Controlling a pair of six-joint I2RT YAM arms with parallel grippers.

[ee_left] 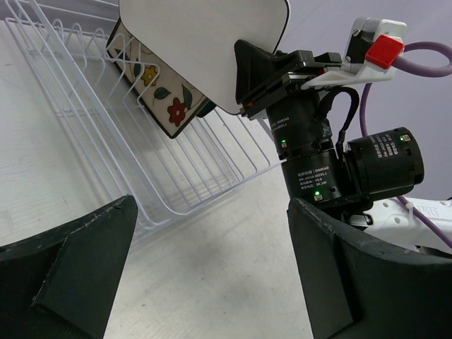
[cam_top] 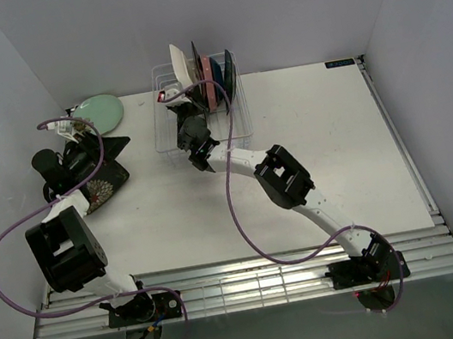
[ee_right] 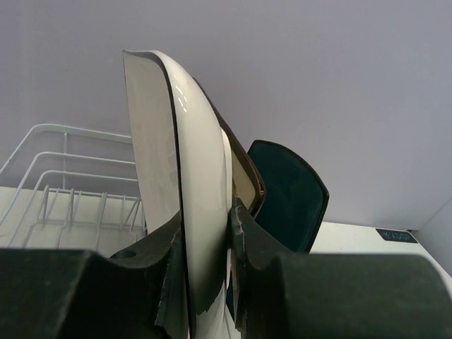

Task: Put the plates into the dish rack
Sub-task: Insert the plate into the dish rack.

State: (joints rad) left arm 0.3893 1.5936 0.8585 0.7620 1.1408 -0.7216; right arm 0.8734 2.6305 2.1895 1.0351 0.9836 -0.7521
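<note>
Left end effector [ee_left: 212, 265] gapes; right end effector [ee_right: 206, 236] pinches white plate [ee_right: 201, 159] edge over rack [cam_top: 170, 131].

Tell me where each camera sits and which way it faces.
Top external: above and behind the arms, looking down at the table; both show.
Left wrist: faces the dish rack and right gripper past its own open left gripper.
Right wrist: looks along the white plate pinched in its own gripper.
All three show that plate.
</note>
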